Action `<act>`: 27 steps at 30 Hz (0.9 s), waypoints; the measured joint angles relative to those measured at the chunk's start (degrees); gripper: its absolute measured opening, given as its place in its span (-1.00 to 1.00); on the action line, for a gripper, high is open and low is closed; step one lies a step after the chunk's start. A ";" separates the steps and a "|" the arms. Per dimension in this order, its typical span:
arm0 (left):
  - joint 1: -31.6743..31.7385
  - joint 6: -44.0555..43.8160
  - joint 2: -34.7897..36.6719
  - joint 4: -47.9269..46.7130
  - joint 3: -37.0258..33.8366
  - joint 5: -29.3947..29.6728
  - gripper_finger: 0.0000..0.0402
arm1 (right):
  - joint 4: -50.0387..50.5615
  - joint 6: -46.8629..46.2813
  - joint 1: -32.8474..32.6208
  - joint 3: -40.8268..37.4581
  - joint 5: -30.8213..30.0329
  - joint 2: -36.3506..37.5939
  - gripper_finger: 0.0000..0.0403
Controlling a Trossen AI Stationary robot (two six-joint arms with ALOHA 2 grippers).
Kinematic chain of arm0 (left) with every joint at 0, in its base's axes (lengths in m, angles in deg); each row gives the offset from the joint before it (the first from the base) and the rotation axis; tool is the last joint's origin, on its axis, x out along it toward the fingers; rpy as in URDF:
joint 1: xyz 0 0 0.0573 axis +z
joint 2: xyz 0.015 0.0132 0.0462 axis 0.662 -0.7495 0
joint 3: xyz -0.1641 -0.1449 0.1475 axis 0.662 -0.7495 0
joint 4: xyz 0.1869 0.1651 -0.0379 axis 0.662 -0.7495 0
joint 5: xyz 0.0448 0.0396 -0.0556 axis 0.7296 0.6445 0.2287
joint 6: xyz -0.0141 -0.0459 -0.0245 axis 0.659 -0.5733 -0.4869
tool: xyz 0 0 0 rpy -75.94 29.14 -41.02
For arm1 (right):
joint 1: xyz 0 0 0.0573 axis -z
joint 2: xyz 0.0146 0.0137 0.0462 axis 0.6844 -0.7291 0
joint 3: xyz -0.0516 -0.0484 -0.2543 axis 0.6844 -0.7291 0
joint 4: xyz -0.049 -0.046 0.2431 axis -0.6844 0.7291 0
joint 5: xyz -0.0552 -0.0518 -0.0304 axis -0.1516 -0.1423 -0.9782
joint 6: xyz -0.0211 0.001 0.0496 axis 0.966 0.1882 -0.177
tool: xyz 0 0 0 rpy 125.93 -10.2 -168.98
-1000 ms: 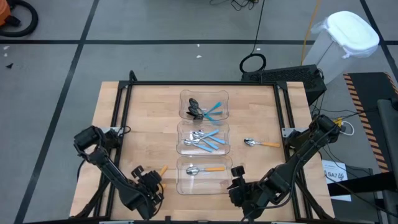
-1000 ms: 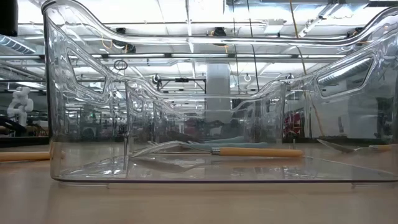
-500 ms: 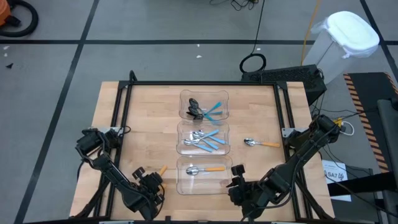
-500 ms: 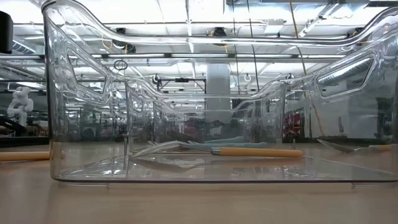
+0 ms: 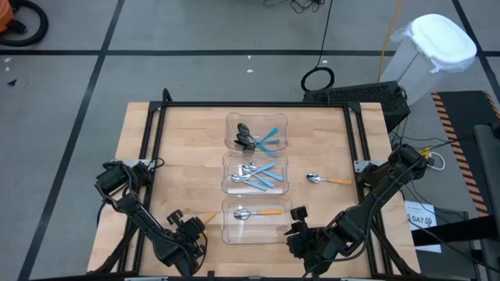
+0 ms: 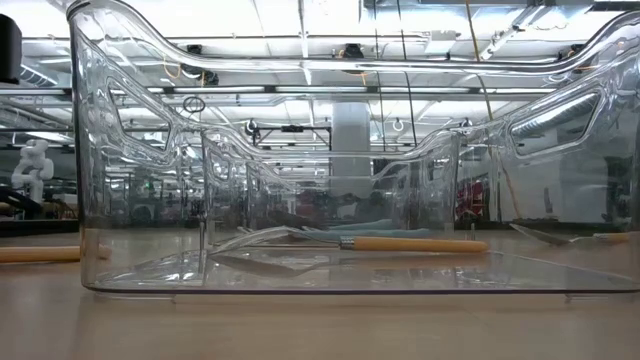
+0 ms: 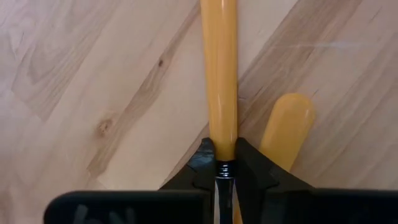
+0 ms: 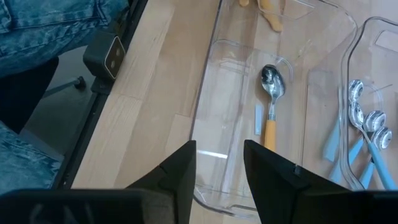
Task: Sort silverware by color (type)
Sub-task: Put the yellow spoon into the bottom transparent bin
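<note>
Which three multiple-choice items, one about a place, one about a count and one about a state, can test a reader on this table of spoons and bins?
1. Where is the loose orange-handled spoon?
A. On the table, right of the bins
B. In the far bin
C. On the floor

2. How many spoons lie in the near bin?
A. Three
B. None
C. One

3. What is the left tool doing?
A. Open above a bin
B. Shut on an orange handle
C. Holding a blue spoon

Answers: 1 A, it lies on bare wood beside the middle bin. 2 C, one orange spoon is inside. 3 B, the left wrist view shows it.
</note>
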 joint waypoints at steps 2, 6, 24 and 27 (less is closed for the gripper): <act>-0.02 0.11 -0.03 0.00 0.00 0.82 -0.86 | 0.01 0.09 0.00 0.00 0.00 0.00 -0.35; -0.07 0.89 -0.10 -0.18 -0.04 2.18 -0.86 | 0.00 0.12 0.00 0.00 0.00 0.00 -0.35; 0.04 3.10 1.37 -8.67 2.92 5.84 -0.86 | -0.02 1.23 0.01 0.00 -0.09 0.00 -0.35; 0.04 3.12 1.37 -11.65 4.19 6.04 -0.86 | -0.02 1.23 0.02 0.00 -0.13 0.00 -0.35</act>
